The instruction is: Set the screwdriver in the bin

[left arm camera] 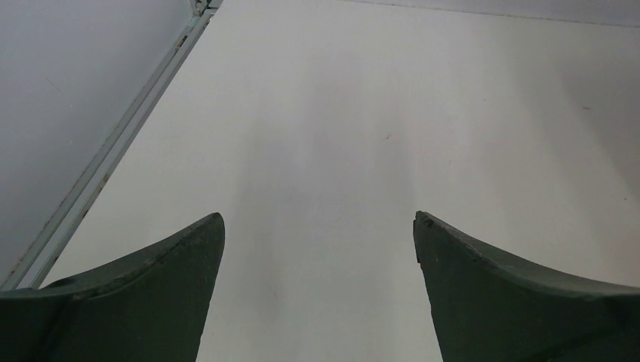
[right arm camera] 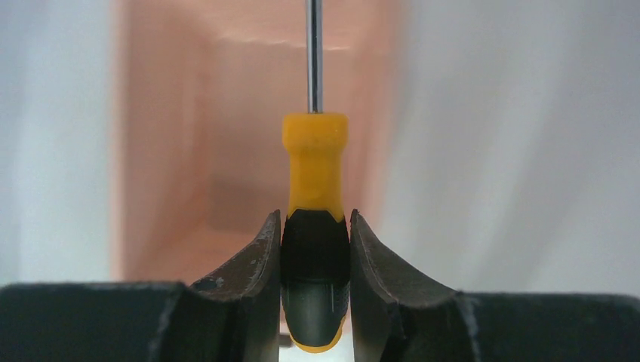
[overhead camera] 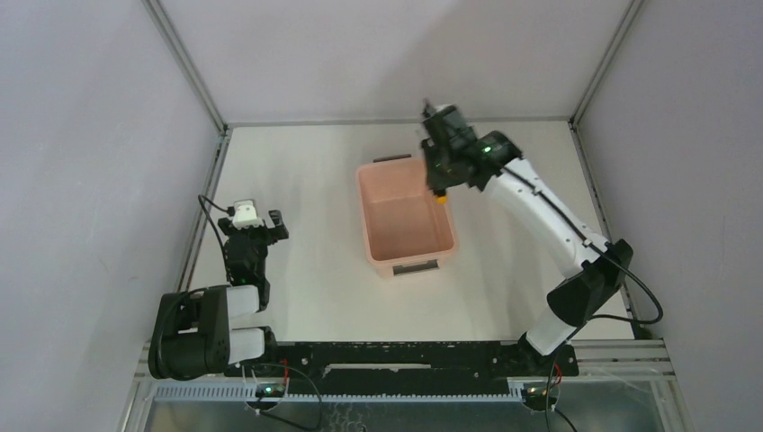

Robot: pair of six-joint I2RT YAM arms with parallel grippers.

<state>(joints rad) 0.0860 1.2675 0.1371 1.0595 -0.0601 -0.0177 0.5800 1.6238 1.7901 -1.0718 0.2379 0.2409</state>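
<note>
Pink bin point(overhead camera: 364, 216) sits in the middle of the white table point(overhead camera: 297, 162) in the top view. The right gripper point(overhead camera: 438, 187) hangs over the bin's far right corner, with the screwdriver point(overhead camera: 441, 199) in it. The left gripper point(overhead camera: 273, 225) is well apart, near the table's left edge.

Left wrist view: its two fingers point(left arm camera: 158, 294) are spread wide over the table.

Right wrist view: the fingers point(right arm camera: 249, 271) pinch the screwdriver's black handle end tight. The thin shaft points out over the bin.
</note>
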